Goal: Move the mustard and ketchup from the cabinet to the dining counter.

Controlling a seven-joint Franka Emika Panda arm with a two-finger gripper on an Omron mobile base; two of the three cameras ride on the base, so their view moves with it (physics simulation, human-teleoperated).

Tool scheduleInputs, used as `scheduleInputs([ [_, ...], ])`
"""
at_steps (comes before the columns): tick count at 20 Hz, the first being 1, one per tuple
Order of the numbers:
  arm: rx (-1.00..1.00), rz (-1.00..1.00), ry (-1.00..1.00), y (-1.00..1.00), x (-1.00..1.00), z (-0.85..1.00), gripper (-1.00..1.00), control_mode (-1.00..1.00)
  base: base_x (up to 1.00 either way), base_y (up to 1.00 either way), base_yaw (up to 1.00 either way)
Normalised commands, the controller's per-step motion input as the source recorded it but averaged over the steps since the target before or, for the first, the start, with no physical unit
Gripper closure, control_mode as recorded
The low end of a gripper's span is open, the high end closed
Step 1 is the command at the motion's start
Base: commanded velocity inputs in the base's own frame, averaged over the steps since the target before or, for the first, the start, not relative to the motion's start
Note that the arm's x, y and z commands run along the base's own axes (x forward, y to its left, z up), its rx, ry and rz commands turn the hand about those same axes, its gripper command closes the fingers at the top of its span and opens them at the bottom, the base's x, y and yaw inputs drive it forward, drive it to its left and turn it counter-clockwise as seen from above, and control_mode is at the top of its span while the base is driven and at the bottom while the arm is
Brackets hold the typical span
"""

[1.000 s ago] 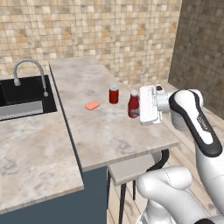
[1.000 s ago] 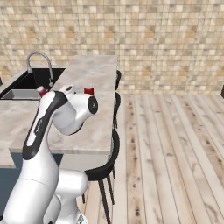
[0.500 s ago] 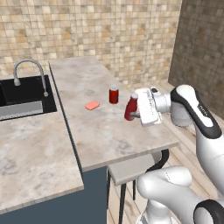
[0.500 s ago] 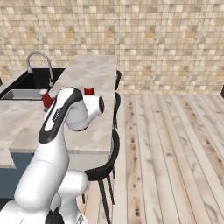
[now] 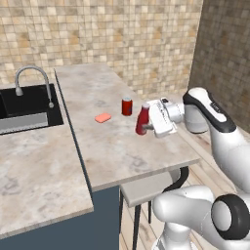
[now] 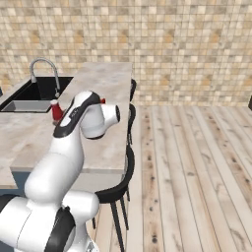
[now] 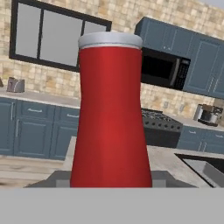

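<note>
Ketchup point(image 5: 142, 118) sits clamped upright between my jaws, its base still in the air, well above the dining counter point(image 5: 117, 151). My gripper point(image 5: 150, 126) reaches in from the counter's overhanging side, with a small red can point(image 5: 127, 106) just beyond and a pink sponge point(image 5: 103, 117) further toward the sink point(image 5: 27, 107).

Glossy white rounded arm point(image 5: 215, 132) with dark grey joint bands

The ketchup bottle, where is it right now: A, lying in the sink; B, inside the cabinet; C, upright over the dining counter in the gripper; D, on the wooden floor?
C: the ketchup stands upright in the gripper over the dining counter, beside the small red can.
</note>
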Motion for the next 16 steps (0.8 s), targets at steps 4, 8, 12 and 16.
scheduleInputs([
  [4, 0.0, 0.02, 0.0, 0.15, 0.31, -0.26, 1.0, -1.0, 0.0, 0.0, 0.0],
  [8, 0.0, 0.02, 0.01, 0.15, 0.26, -0.3, 1.0, -1.0, 0.0, 0.0, 0.0],
  [12, 0.0, 0.02, 0.0, 0.19, 0.17, -0.34, 1.0, -1.0, 0.0, 0.0, 0.0],
  [16, 0.0, 0.0, 0.07, 0.11, 0.25, -0.38, 1.0, -1.0, 0.0, 0.0, 0.0],
])
